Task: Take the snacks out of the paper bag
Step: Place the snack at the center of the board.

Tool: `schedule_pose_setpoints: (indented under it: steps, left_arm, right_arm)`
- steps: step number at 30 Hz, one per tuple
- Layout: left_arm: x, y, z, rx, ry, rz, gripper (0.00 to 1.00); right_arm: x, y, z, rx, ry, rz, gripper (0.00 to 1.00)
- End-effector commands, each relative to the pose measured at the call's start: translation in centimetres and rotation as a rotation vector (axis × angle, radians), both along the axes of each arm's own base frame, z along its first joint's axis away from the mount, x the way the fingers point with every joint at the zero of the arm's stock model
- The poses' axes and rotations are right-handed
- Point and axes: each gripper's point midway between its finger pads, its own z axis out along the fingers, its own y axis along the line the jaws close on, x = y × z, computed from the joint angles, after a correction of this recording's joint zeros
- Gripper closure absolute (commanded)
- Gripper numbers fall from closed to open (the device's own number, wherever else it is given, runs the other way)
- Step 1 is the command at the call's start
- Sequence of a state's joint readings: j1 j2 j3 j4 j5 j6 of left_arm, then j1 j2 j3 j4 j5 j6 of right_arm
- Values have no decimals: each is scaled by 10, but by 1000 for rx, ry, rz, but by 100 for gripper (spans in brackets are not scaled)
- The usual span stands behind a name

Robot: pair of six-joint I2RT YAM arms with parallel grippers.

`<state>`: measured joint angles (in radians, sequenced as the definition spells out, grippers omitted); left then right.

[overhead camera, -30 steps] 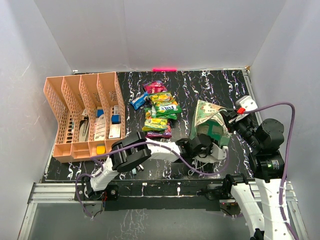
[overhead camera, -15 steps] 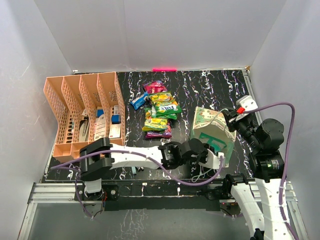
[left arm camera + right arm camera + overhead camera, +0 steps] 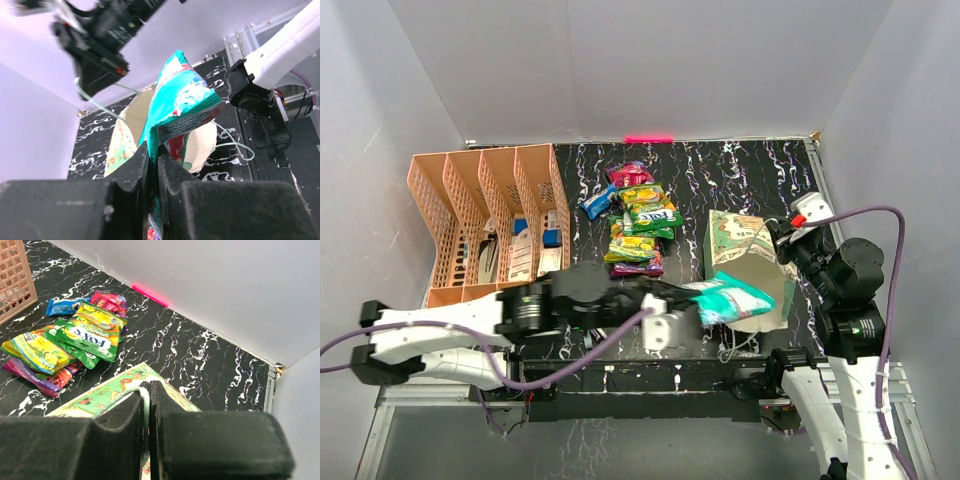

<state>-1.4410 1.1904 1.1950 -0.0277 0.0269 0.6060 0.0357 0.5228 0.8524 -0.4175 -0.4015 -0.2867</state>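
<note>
- Top external view: the left gripper (image 3: 698, 297) now holds a glossy teal crinkly snack packet (image 3: 738, 298) just outside the mouth of the cream paper bag with green print (image 3: 740, 238). The packet hangs on the bag's near side.
- Left wrist view: both fingers (image 3: 137, 167) are pressed narrow on the packet's lower edge. The teal packet (image 3: 182, 102) stands clear in front of the bag's open mouth (image 3: 125, 142).
- Right wrist view: the right gripper (image 3: 148, 397) is pinched tight on the bag's handle, where a thin white string (image 3: 145, 395) shows between its fingers.
- For the task, one more packet is out of the bag but not yet set down. I cannot tell whether any remain inside.
- The heap of purple, red, green, blue and yellow packets (image 3: 640, 222) lies on the table left of the bag, well apart from it.
- Against half a second ago, the left gripper was at the bag's mouth with the teal packet showing in it. It has since drawn back to the left, its elbow swung far out that way. The bag has settled lower, and the right gripper keeps its hold.
</note>
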Motion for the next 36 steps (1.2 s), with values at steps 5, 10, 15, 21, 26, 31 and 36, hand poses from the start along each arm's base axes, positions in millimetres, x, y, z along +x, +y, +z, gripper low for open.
schedule_pose_setpoints:
  steps: [5, 10, 15, 21, 26, 31, 36]
  left_arm:
    - [64, 88, -2, 98, -98, 414, 100]
    - [152, 122, -35, 164, -125, 682, 100]
    - [218, 124, -43, 125, -198, 758, 100]
    - [291, 112, -90, 261, -291, 781, 100]
    - [327, 117, -129, 365, -323, 804, 100]
    - [317, 115, -158, 382, -252, 754, 100]
    - [290, 112, -183, 367, -176, 656, 100]
  right_arm:
    - [-1, -3, 14, -6, -68, -17, 93]
    - [-2, -3, 16, -5, -69, -17, 93]
    - [-5, -4, 19, -5, -74, -25, 93]
    - [-5, -5, 23, -5, -78, -29, 93]
    - [-4, -7, 23, -11, -79, -37, 93]
    - [-3, -7, 23, -17, -79, -39, 93]
    - [0, -4, 19, -12, -67, -21, 93]
